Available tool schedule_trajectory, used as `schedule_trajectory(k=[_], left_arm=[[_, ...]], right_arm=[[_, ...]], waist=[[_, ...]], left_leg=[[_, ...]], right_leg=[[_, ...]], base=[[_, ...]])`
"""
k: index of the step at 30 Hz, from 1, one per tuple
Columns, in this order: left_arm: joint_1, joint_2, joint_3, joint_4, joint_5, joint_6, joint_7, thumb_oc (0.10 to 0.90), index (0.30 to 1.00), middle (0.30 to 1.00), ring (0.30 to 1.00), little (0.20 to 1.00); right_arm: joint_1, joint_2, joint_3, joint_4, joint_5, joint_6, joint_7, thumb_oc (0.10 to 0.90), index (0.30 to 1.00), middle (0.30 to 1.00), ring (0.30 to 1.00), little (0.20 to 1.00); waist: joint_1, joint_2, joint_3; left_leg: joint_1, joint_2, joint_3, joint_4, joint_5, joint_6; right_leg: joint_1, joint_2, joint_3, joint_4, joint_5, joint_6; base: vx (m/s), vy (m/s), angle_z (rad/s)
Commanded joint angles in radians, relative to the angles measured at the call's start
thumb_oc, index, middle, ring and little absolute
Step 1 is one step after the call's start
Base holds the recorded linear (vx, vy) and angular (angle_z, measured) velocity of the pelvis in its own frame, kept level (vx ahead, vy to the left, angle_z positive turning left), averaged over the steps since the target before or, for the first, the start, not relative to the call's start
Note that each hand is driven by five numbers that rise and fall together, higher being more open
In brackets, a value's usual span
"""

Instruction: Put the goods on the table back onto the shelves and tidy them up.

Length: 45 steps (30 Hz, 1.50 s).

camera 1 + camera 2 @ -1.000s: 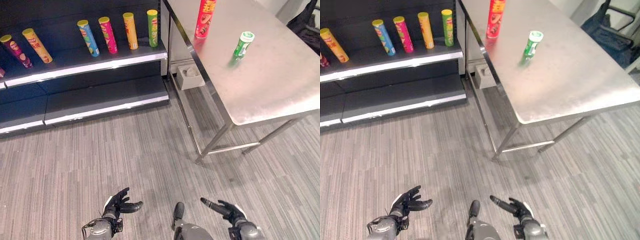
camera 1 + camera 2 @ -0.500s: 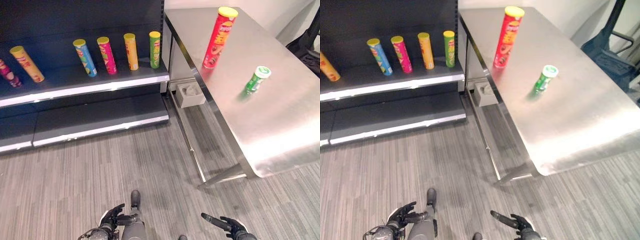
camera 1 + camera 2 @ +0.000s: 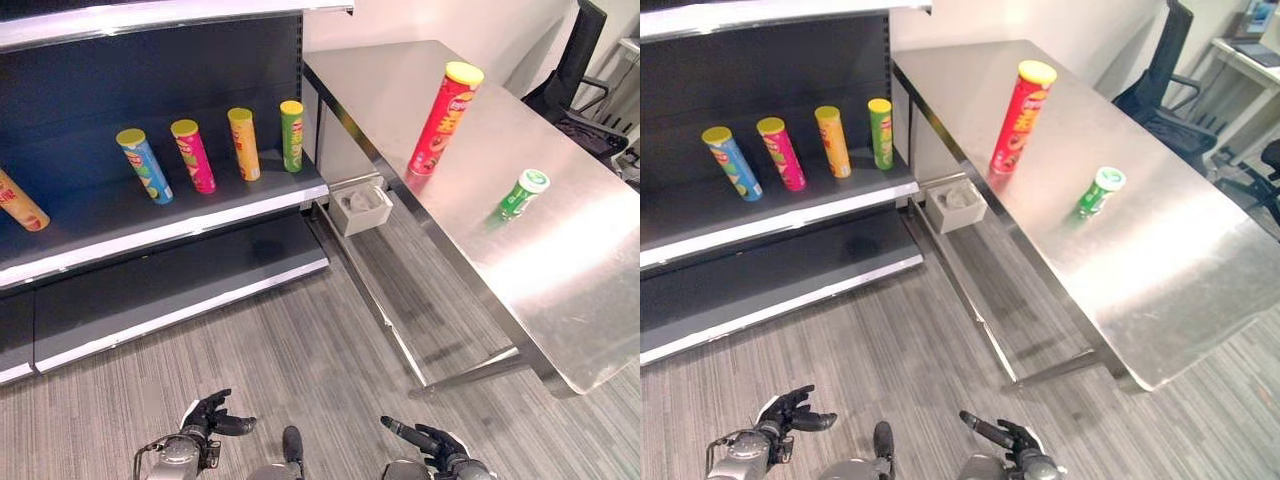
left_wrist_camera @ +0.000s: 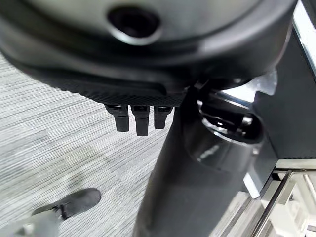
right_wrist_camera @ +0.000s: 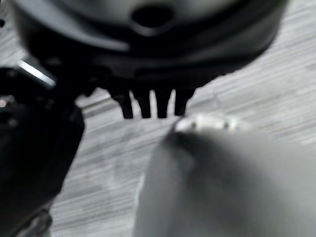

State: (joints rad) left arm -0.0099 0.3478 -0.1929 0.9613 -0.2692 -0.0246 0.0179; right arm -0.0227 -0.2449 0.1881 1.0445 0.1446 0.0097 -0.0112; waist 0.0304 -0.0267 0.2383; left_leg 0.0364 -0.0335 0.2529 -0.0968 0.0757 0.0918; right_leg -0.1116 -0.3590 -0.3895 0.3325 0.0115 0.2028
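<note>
Left eye view: red can (image 3: 441,118) upright on table (image 3: 560,270); both hands relaxed, empty.

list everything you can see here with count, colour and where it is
tall red crisp tube with yellow lid: 1, standing on the steel table, far side
short green tube with white cap: 1, on the table, nearer than the red one
crisp tubes on the dark shelf: 5; orange, blue, pink, yellow-orange, green
small grey box: 1, on the floor beside the table leg
black office chair: 1, behind the table
left hand: dark, open, low over the floor
right hand: dark, open, low over the floor
</note>
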Motion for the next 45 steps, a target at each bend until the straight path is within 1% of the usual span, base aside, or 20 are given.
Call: schedule_trajectory(k=[1,3,5,6,13,15,16,19,20,21,22,23,25,28,30,34,37,41,43,45], left_arm=[[-0.019,0.004,0.057,-0.045,-0.003,-0.042,0.033,0.8,0.9,0.9,0.9,0.9],[-0.02,0.007,0.059,-0.046,-0.002,-0.045,0.033,0.8,0.9,0.9,0.9,0.9],[-0.013,0.005,0.06,-0.049,0.001,-0.046,0.032,0.8,0.9,0.9,0.9,0.9],[-0.01,0.0,0.06,-0.051,0.001,-0.049,0.031,0.8,0.9,0.9,0.9,0.9],[-0.007,-0.018,0.046,-0.068,-0.011,-0.05,0.032,0.8,0.9,0.9,0.9,0.9],[-0.001,-0.013,0.044,-0.107,-0.011,-0.047,0.028,0.8,0.9,0.9,0.9,0.9],[0.0,-0.014,0.044,-0.108,-0.011,-0.047,0.028,0.8,0.9,0.9,0.9,0.9],[0.035,0.007,0.067,-0.173,0.009,-0.037,0.006,0.8,0.9,0.9,0.9,0.9],[0.035,0.007,0.066,-0.173,0.009,-0.037,0.007,0.8,0.9,0.9,0.9,0.9],[0.045,0.008,0.076,-0.182,0.017,-0.037,0.001,0.8,0.9,0.9,0.9,0.9],[0.061,-0.001,0.1,-0.186,0.031,-0.036,-0.006,0.8,0.9,0.9,0.9,0.9],[0.063,-0.007,0.107,-0.182,0.038,-0.039,-0.009,0.8,0.9,0.9,0.9,0.9],[0.06,-0.012,0.109,-0.175,0.046,-0.042,-0.011,0.8,0.9,0.9,0.9,0.9],[0.059,-0.015,0.108,-0.15,0.061,-0.047,-0.027,0.8,0.9,0.9,0.9,0.9],[0.076,-0.007,0.101,-0.139,0.071,-0.056,-0.05,0.8,0.9,0.9,0.9,0.9],[0.099,0.001,0.093,-0.15,0.071,-0.063,-0.075,0.8,0.9,0.9,0.9,0.9],[0.107,0.003,0.089,-0.148,0.076,-0.067,-0.083,0.8,0.9,0.9,0.9,0.9],[0.124,0.001,0.067,-0.146,0.08,-0.074,-0.092,0.8,0.9,0.9,0.9,0.9],[0.129,-0.001,0.067,-0.151,0.077,-0.074,-0.093,0.8,0.9,0.9,0.9,0.9],[0.135,0.001,0.055,-0.154,0.075,-0.075,-0.092,0.8,0.9,0.9,0.9,0.9]], right_arm=[[-0.025,-0.067,-0.01,0.002,-0.007,-0.014,-0.017,0.8,0.9,0.9,0.9,0.9],[-0.016,-0.06,-0.012,0.017,-0.005,-0.011,-0.015,0.8,0.9,0.9,0.9,0.9],[-0.009,-0.058,-0.011,0.024,-0.007,-0.009,-0.013,0.8,0.9,0.9,0.9,0.9],[0.002,-0.065,-0.009,0.034,-0.012,-0.009,-0.013,0.8,0.9,0.9,0.9,0.9],[0.021,-0.086,-0.066,0.078,0.034,-0.015,-0.044,0.8,0.9,0.9,0.9,0.9],[0.042,-0.111,-0.142,0.097,0.079,-0.018,-0.065,0.8,0.9,0.9,0.9,0.9],[0.043,-0.111,-0.142,0.096,0.079,-0.017,-0.065,0.8,0.9,0.9,0.9,0.9],[0.12,-0.198,-0.331,0.049,0.147,-0.027,-0.112,0.8,0.9,0.9,0.9,0.9],[0.121,-0.197,-0.332,0.048,0.147,-0.027,-0.112,0.8,0.9,0.9,0.9,0.9],[0.143,-0.226,-0.389,0.003,0.161,-0.035,-0.129,0.8,0.9,0.9,0.9,0.9],[0.19,-0.283,-0.5,-0.151,0.171,-0.054,-0.169,0.8,0.9,0.9,0.9,0.9],[0.202,-0.317,-0.543,-0.239,0.17,-0.072,-0.176,0.8,0.9,0.9,0.9,0.9],[0.2,-0.352,-0.575,-0.29,0.178,-0.087,-0.18,0.8,0.9,0.9,0.9,0.9],[0.209,-0.443,-0.664,-0.541,0.225,-0.142,-0.133,0.8,0.9,0.9,0.9,0.9],[0.176,-0.551,-0.699,-0.686,0.279,-0.186,-0.067,0.8,0.9,0.9,0.9,0.9],[0.118,-0.618,-0.713,-0.831,0.369,-0.235,-0.004,0.8,0.9,0.9,0.9,0.9],[0.079,-0.641,-0.697,-0.857,0.386,-0.243,0.008,0.8,0.9,0.9,0.9,0.9],[-0.011,-0.711,-0.564,-0.86,0.307,-0.222,0.037,0.8,0.9,0.9,0.9,0.9],[-0.033,-0.717,-0.537,-0.854,0.295,-0.217,0.042,0.8,0.9,0.9,0.9,0.9],[-0.109,-0.733,-0.453,-0.801,0.254,-0.213,0.024,0.8,0.9,0.9,0.9,0.9]], waist=[[0.009,-0.009,0.017],[0.009,-0.025,0.015],[0.01,-0.033,0.004],[0.011,-0.04,-0.012],[-0.007,-0.036,-0.032],[-0.021,-0.032,-0.04],[-0.02,-0.031,-0.039],[-0.043,-0.019,-0.054],[-0.043,-0.02,-0.056],[-0.05,-0.015,-0.06],[-0.067,-0.008,-0.069],[-0.074,-0.005,-0.073],[-0.08,-0.004,-0.076],[-0.09,-0.004,-0.075],[-0.088,-0.004,-0.078],[-0.078,-0.008,-0.089],[-0.07,-0.009,-0.094],[-0.034,-0.011,-0.102],[-0.03,-0.011,-0.101],[-0.013,-0.01,-0.098]], left_leg=[[-0.021,0.099,-0.084,0.083,-0.095,-0.112],[-0.022,0.094,-0.089,0.096,-0.103,-0.119],[-0.025,0.092,-0.089,0.096,-0.101,-0.122],[-0.025,0.105,-0.089,0.09,-0.093,-0.139],[-0.017,0.153,-0.091,0.096,-0.096,-0.177],[-0.002,0.176,-0.08,0.096,-0.095,-0.19],[-0.001,0.176,-0.08,0.096,-0.095,-0.191],[0.039,0.198,-0.06,0.072,-0.092,-0.203],[0.037,0.196,-0.06,0.07,-0.089,-0.203],[0.05,0.2,-0.055,0.063,-0.091,-0.205],[0.073,0.2,-0.044,0.04,-0.091,-0.207],[0.082,0.199,-0.038,0.031,-0.091,-0.207],[0.087,0.197,-0.033,0.023,-0.088,-0.206],[0.094,0.197,-0.018,0.019,-0.091,-0.205],[0.1,0.197,-0.008,0.018,-0.099,-0.207],[0.096,0.194,-0.004,0.014,-0.096,-0.207],[0.097,0.193,-0.003,0.013,-0.098,-0.206],[0.099,0.192,-0.009,0.011,-0.097,-0.208],[0.098,0.192,-0.011,0.011,-0.095,-0.208],[0.094,0.194,-0.018,0.01,-0.09,-0.21]], right_leg=[[0.057,0.054,0.007,-0.242,0.076,-0.015],[0.069,0.068,0.042,-0.313,0.092,0.002],[0.081,0.069,0.04,-0.332,0.099,0.002],[0.105,0.083,0.03,-0.36,0.109,0.0],[0.144,0.132,0.025,-0.413,0.092,-0.016],[0.158,0.151,0.028,-0.42,0.078,-0.022],[0.158,0.152,0.028,-0.42,0.078,-0.022],[0.182,0.173,0.034,-0.42,0.054,-0.023],[0.179,0.171,0.034,-0.42,0.056,-0.023],[0.187,0.175,0.036,-0.42,0.05,-0.022],[0.194,0.181,0.043,-0.42,0.043,-0.019],[0.195,0.182,0.047,-0.42,0.042,-0.017],[0.191,0.182,0.051,-0.42,0.043,-0.017],[0.185,0.184,0.065,-0.42,0.046,-0.017],[0.185,0.187,0.071,-0.42,0.044,-0.015],[0.18,0.183,0.071,-0.42,0.05,-0.012],[0.181,0.18,0.07,-0.42,0.051,-0.011],[0.192,0.175,0.057,-0.42,0.05,-0.013],[0.193,0.174,0.053,-0.42,0.049,-0.013],[0.194,0.174,0.044,-0.42,0.048,-0.015]], base=[[0.09,-0.152,-0.42],[0.09,-0.101,-0.07],[0.1,-0.109,0.21],[0.11,-0.15,0.26],[0.09,-0.131,0.03],[0.1,-0.104,-0.09],[0.07,-0.053,-0.1],[0.11,-0.036,-0.06],[0.09,0.0,-0.06],[0.11,0.024,-0.07],[0.14,0.034,-0.1],[0.09,0.034,-0.05],[0.02,0.025,-0.13],[0.01,0.019,-0.3],[0.01,0.016,-0.2],[0.0,0.01,-0.02],[0.01,0.001,0.04],[0.01,-0.005,0.06],[0.01,-0.019,0.09],[0.02,-0.034,0.11]])
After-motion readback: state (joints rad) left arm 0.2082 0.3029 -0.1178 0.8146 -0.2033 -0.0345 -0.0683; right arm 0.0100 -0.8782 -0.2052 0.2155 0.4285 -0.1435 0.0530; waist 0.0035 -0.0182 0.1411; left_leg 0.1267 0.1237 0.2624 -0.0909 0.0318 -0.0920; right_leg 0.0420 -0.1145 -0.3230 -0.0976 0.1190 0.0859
